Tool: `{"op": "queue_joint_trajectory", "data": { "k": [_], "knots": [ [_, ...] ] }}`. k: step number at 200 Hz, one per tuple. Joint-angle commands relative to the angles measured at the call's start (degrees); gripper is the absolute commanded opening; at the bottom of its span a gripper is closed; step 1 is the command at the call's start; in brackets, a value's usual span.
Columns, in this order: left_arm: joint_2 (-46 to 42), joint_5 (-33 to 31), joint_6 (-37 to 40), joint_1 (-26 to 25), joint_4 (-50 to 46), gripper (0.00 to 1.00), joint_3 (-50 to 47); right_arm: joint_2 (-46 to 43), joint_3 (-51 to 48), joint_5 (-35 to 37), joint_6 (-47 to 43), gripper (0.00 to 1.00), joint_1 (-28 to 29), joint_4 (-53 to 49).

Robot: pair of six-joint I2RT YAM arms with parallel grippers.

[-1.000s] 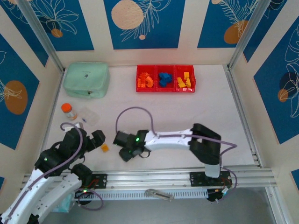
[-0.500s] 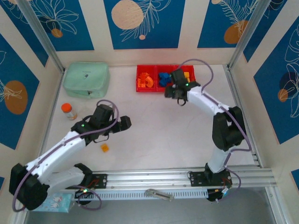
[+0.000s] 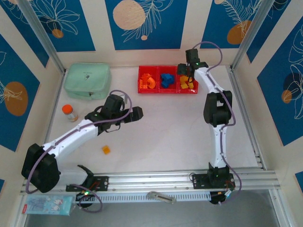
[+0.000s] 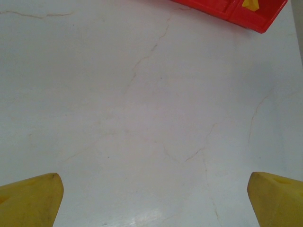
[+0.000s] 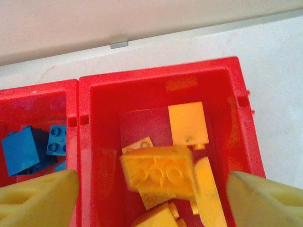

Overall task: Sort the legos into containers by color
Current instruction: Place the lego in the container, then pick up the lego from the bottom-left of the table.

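The containers, three joined red bins, stand at the back of the table. Orange legos fill the left bin, blue legos the middle one, yellow legos the right one. My right gripper hangs open over the right bin. In the right wrist view a blurred yellow brick sits free between the wide-apart fingers, above other yellow pieces. One orange lego lies on the table near the front left. My left gripper is open over bare table mid-left, with nothing between its fingers.
A mint green pouch sits at the back left. A small orange-capped bottle stands by the left wall. The left wrist view catches a corner of the red tray at its top edge.
My right arm swung from the table's near middle to the back, reached the right bin, and its jaws opened. My left arm stretched from the front left toward the table's middle.
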Motion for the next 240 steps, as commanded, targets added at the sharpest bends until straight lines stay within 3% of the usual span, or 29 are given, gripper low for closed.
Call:
{"op": "queue_joint_trajectory", "data": {
  "k": [1, 18, 48, 77, 109, 139, 182, 240],
  "knots": [
    [-1.64, 1.01, 1.42, 0.49, -0.09, 0.99, 1.39, -2.44, 2.02, -1.28, -1.42, 0.88, 0.96, -3.88],
    [-4.60, 0.42, 0.95, 0.64, -2.62, 0.99, 0.31, -7.57, -3.40, -1.62, -1.37, 0.88, 2.89, -3.32],
    [-13.30, -3.13, -0.59, 1.03, -11.85, 0.99, -2.93, -21.58, -23.74, -6.36, 0.05, 0.89, 9.29, 2.66],
    [-23.73, -7.14, -2.39, 1.68, -23.27, 0.99, -5.15, -29.97, -37.10, -8.97, 0.14, 0.90, 19.72, 3.86],
    [-34.32, -11.08, -5.17, 1.96, -33.54, 0.99, -5.67, -32.58, -44.67, -12.83, 3.40, 0.90, 32.97, 4.50],
    [-40.64, -14.36, -7.79, 2.05, -41.41, 0.99, -4.64, -28.92, -42.97, -12.62, 6.58, 0.89, 44.33, 4.54],
    [-47.53, -17.83, -11.65, 2.01, -49.96, 0.99, -3.04, -21.30, -36.75, -16.84, 11.10, 0.83, 53.84, 6.18],
    [-52.46, -22.92, -16.02, 2.02, -57.12, 0.99, -0.78, -9.46, -23.87, -16.36, 13.99, 0.75, 59.64, 4.44]
  ]
}}
